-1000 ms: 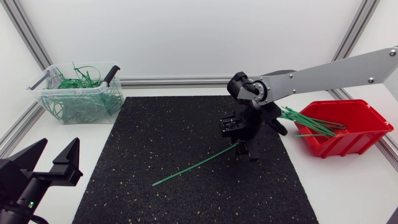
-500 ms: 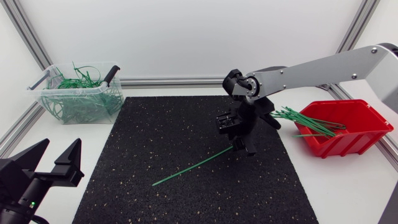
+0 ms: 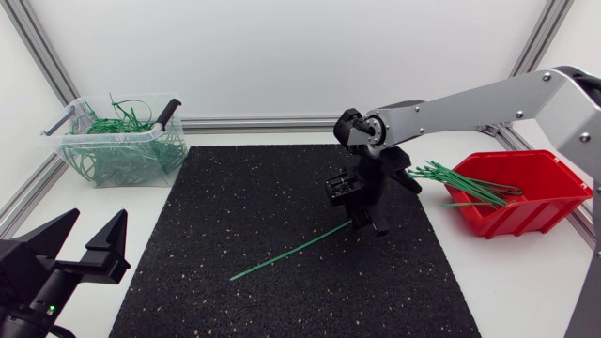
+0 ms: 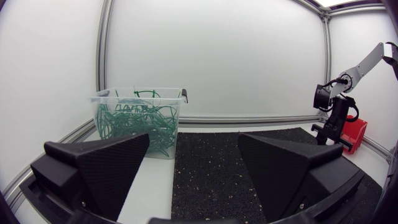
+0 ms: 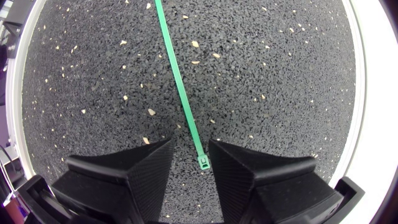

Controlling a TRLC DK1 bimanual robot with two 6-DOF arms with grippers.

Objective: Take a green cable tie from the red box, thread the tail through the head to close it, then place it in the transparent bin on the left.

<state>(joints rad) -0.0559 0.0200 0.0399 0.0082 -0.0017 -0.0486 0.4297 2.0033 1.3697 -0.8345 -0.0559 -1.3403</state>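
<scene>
A single straight green cable tie lies on the black mat, its head end under my right gripper. In the right wrist view the tie runs away ahead of the gripper, and its small square head sits in the narrow gap between the two fingers. The fingers stand slightly apart and do not both touch it. My left gripper rests wide open at the near left corner, holding nothing. The red box at the right holds a bundle of green ties.
The transparent bin at the far left is filled with looped green ties and appears beyond my left fingers. Aluminium frame rails run along the table's back and sides. White tabletop surrounds the mat.
My right gripper has shifted slightly left over the tie's head end and its fingers have narrowed around it. The tie and my left arm have not moved.
</scene>
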